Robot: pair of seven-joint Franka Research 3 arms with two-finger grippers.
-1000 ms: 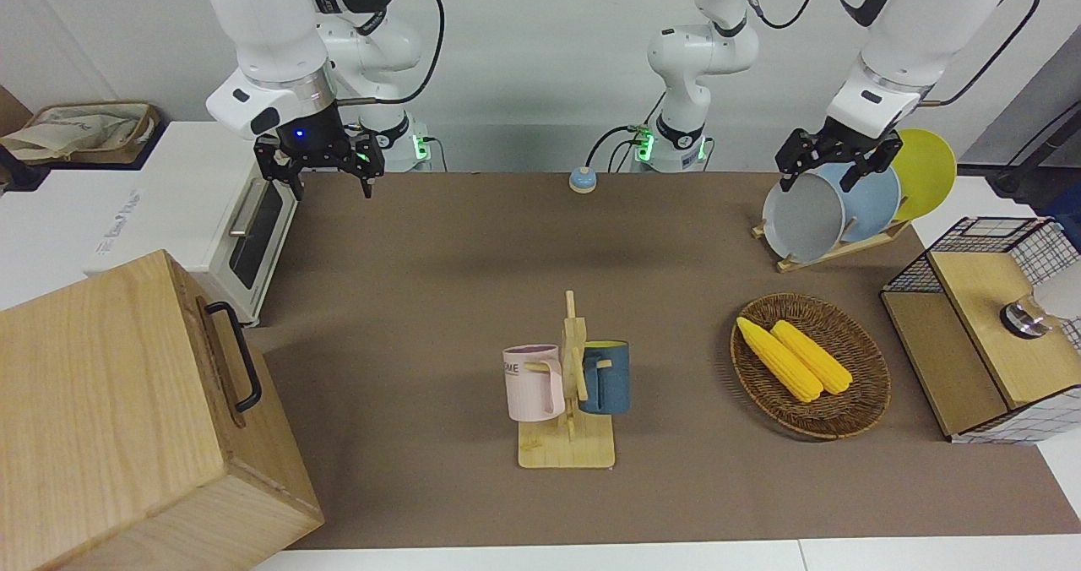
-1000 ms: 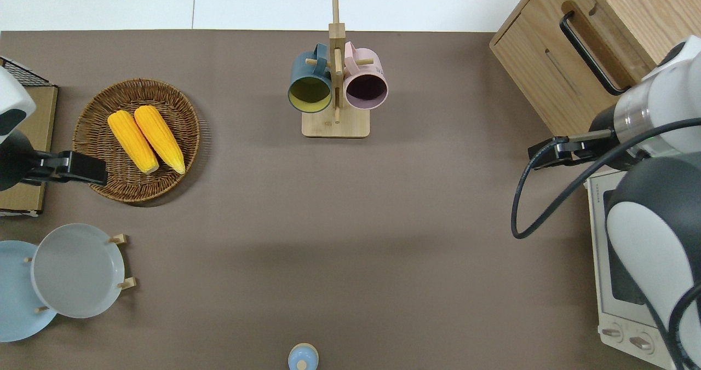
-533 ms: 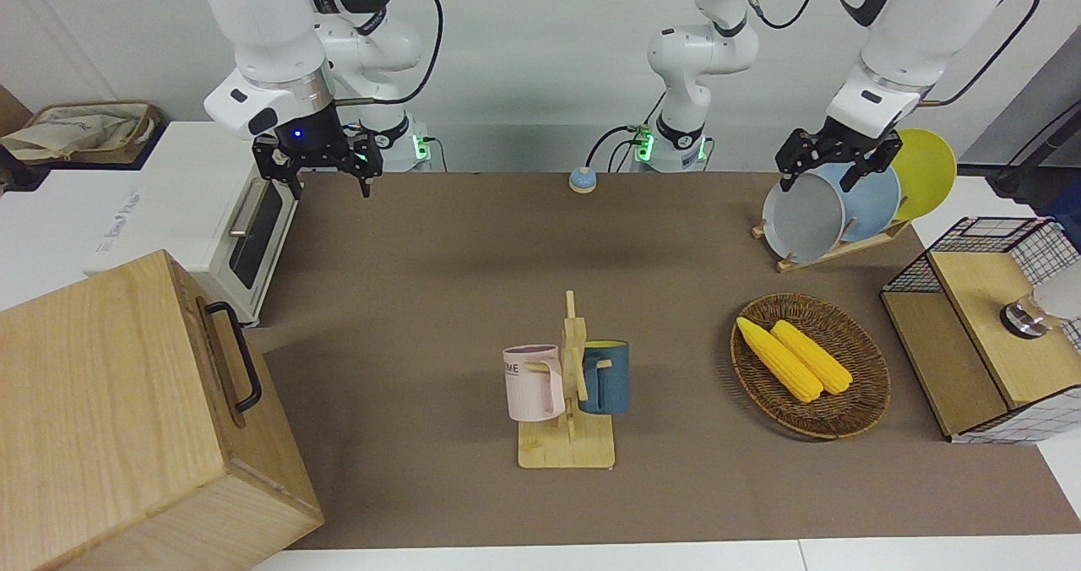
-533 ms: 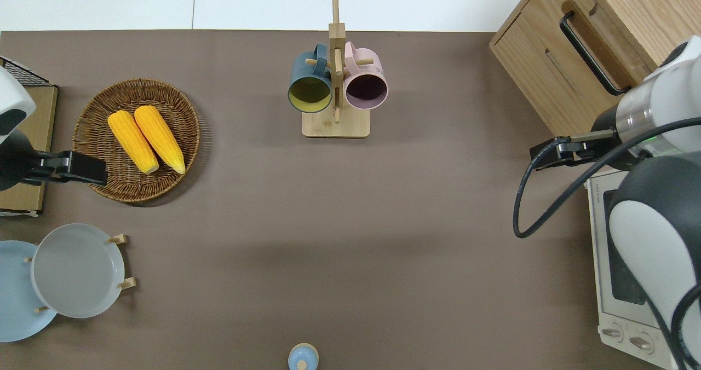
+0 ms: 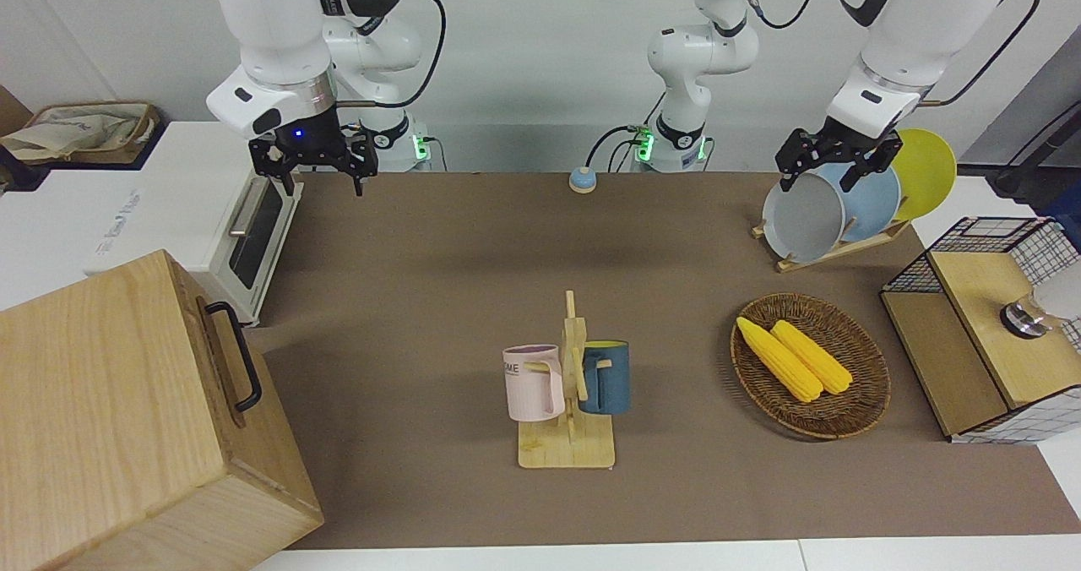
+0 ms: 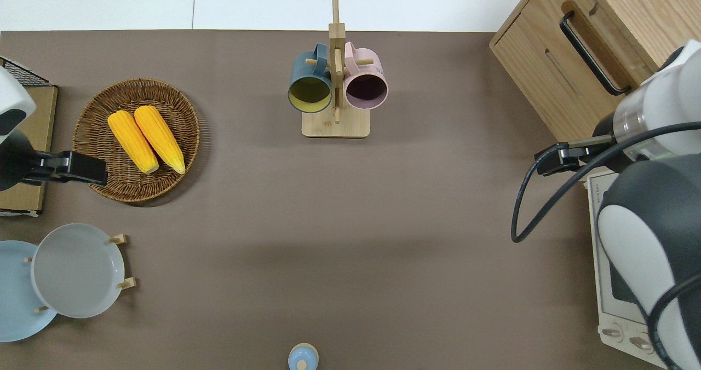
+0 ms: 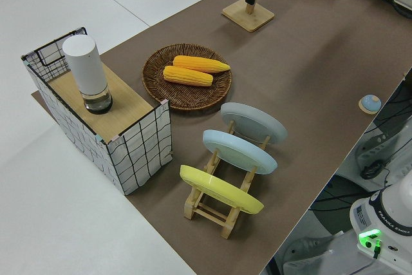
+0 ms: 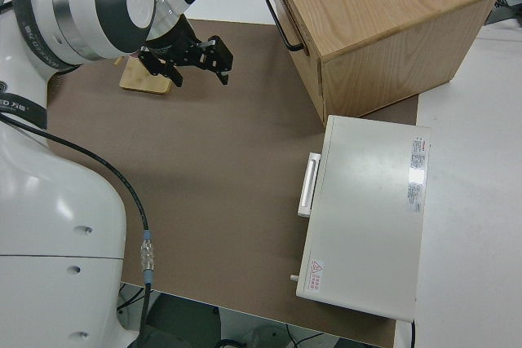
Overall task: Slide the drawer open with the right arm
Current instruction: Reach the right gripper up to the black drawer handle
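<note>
brown tabletop under the right arm's jaws, spread open, well apart from the shut drawer.

Bright, even light falls from above in all views. Soft, diffuse shadows spread across the brown table under the arms, and a short one lies beside the basket. Everything is sharply focused, with no blur and little glare.

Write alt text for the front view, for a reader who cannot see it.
The right gripper hangs open in the air near the white toaster oven, well short of the closed drawer in the big wooden cabinet. On the brown table stand a mug rack, a corn basket and a plate rack; the left arm is parked.
</note>
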